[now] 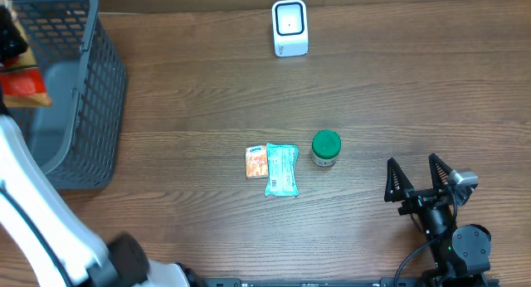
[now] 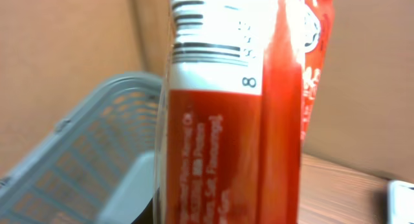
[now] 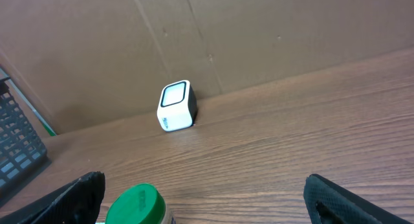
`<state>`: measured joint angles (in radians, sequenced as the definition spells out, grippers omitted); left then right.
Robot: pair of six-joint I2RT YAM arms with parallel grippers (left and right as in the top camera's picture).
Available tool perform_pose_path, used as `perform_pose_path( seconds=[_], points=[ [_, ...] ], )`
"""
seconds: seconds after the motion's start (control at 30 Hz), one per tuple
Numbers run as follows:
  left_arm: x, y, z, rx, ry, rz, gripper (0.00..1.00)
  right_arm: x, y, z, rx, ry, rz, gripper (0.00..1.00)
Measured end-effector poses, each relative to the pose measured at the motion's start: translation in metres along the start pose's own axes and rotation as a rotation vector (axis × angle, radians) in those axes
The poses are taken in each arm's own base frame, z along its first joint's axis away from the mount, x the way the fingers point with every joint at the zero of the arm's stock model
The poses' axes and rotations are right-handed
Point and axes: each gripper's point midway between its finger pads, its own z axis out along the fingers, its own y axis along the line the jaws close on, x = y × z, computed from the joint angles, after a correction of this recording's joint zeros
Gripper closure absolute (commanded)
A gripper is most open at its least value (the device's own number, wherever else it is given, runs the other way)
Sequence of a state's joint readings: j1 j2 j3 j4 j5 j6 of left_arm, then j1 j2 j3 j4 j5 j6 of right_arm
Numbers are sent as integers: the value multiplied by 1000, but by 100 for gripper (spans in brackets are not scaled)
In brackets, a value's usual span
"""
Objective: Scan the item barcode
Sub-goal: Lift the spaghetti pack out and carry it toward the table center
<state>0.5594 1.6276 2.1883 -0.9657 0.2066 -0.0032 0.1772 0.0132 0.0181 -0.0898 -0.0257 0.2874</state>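
Wooden table [image 1: 207, 96], left hand [image 1: 10, 40] mostly hidden, clamped on red packet [image 2: 226, 140], right hand [image 1: 411, 162] spread wide

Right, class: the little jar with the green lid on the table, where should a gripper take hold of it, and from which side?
Grip the jar around its round body, just below the lid, coming down from above. It stands upright, lid up, so both sides are free; the blue packet lies apart on its left. The open right gripper is nearest.
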Motion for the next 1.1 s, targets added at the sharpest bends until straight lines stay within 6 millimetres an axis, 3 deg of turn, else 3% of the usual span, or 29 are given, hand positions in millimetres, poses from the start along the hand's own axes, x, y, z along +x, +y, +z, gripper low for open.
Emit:
perform_pose_path(
  seconds=[0.1,0.2,0.5,0.7,0.83,0.93,1.1],
  points=[
    [13,-46,-44,90,50,-21,96,0,0,0,0,0,0,0],
    [51,-76,-53,156,204,-32,96,0,0,0,0,0,0,0],
    [209,-125,-4,168,715,74,96,0,0,0,0,0,0,0],
    [310,-160,22,194,854,158,96,0,0,0,0,0,0,0],
    [373,-177,28,194,901,178,96,0,0,0,0,0,0,0],
    [412,-181,24,178,937,197,96,0,0,0,0,0,0,0],
    [446,-182,22,151,942,214,96,0,0,0,0,0,0,0]
  ],
)
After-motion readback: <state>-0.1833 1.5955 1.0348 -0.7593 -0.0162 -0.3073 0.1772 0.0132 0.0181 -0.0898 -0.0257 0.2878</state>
